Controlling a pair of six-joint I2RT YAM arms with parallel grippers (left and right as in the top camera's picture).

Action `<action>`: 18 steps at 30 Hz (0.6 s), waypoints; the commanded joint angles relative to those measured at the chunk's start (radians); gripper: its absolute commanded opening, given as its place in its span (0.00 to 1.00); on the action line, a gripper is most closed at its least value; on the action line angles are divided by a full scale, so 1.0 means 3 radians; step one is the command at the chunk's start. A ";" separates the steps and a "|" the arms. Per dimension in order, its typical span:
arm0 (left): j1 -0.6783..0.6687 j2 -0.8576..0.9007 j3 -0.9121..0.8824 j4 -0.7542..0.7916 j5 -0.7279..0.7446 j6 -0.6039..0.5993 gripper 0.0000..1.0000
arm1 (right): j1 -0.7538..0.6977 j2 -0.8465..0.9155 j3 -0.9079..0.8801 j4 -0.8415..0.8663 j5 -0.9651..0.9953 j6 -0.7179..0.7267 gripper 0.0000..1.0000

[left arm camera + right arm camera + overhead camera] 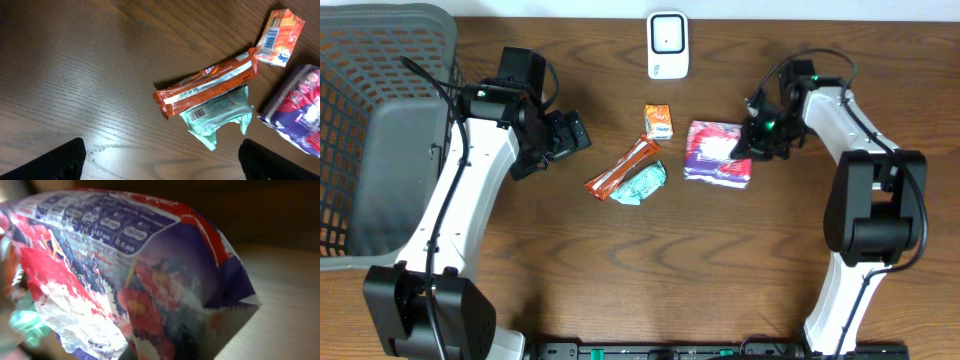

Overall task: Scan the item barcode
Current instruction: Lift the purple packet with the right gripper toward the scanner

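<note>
Overhead view: left gripper (572, 135) hangs wide open just left of the bar (623, 168), probably keeping clear. Scanner (667, 45) sits far centre. Right gripper (745, 148) is pinched shut on the pack (717, 150), right of centre, presumably to carry it over there.

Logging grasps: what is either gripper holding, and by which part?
The right gripper grips the purple packet by its right edge; the left gripper holds nothing.
</note>
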 commanded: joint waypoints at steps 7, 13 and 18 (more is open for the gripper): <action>0.0005 0.0019 0.0036 -0.0019 -0.0036 0.0020 0.98 | 0.0381 -0.0755 0.0603 -0.0903 0.3948 0.1119 0.01; 0.0005 0.0019 0.0036 -0.0019 -0.0036 0.0020 0.98 | 0.0507 -0.0738 0.0385 -0.0998 0.4451 0.1405 0.01; 0.0005 0.0019 0.0036 -0.0019 -0.0036 0.0020 0.98 | 0.0533 -0.0731 -0.0039 -0.0596 0.4410 0.1411 0.06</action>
